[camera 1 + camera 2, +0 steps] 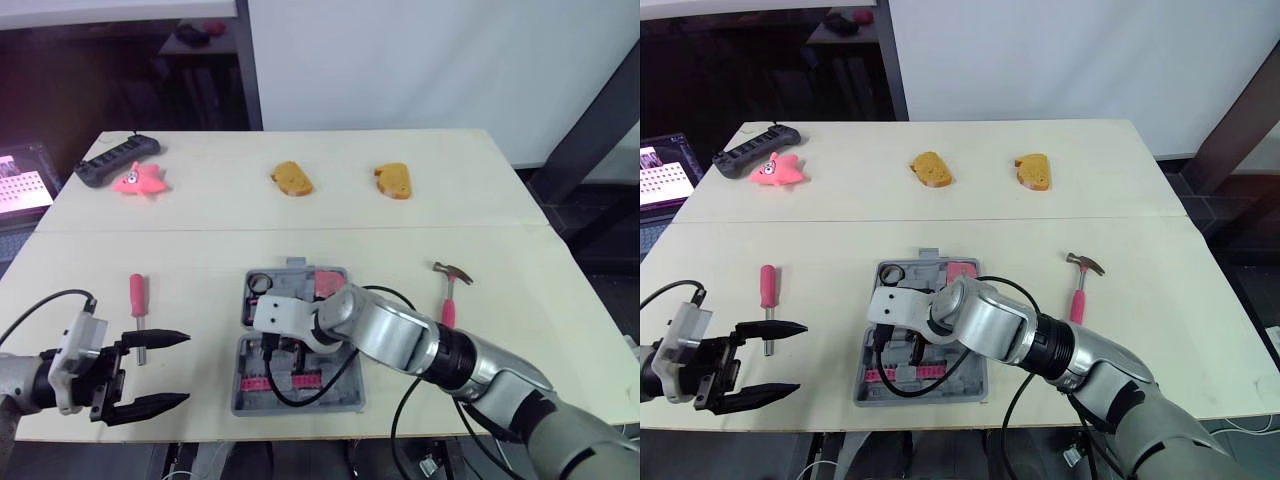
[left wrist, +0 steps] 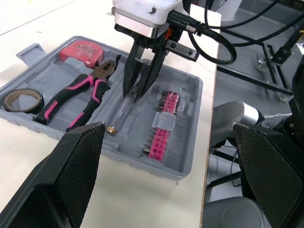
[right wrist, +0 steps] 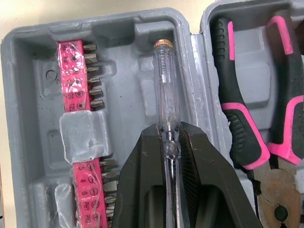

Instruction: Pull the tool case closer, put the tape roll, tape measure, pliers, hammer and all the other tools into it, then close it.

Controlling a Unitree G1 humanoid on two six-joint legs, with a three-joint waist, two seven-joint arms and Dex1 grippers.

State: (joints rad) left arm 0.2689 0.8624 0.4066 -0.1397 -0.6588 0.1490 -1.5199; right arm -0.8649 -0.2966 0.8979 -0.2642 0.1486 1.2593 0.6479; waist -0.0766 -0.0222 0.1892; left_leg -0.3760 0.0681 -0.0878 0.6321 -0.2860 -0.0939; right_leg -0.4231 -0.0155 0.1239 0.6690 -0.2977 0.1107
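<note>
A: Head view, nearest first: left gripper (image 1: pixel 186 368) low at the near-left corner of the table (image 1: pixel 500 200), fingers spread wide, nothing in them. Screwdriver (image 1: pixel 137 298) lies just beyond it, untouched.

B: The right one?

A: Right gripper (image 1: pixel 272 358) is down inside the open case (image 1: pixel 340 400), which sits at the near edge, centre. Hammer (image 1: pixel 448 295) lies on the table right of the case, apart from it.

B: So the pull-in looks done; loading is in hand. Left wrist view?

A: It supplies the contents: tape roll (image 2: pixel 23 109), pliers (image 2: pixel 80 92) and tape measure (image 2: pixel 80 50) seated in the far half, bits (image 2: pixel 161 128) in the near half. Right fingers stand narrow, pinching a clear tester (image 2: pixel 123 111). Its brass cap is down on the tray, and the gripped end looks slightly raised.

B: Right wrist view?

A: It adds alignment: tester runs along its groove between the bits and the hinge ridge, shaft clamped between the pads.

B: Judgement: the step is seating the tester. Next move calls for lowering it flat, opening the fingers, then lifting straight up so it is not dragged out. Hammer and screwdriver are yet to go in; closing comes last.
</note>
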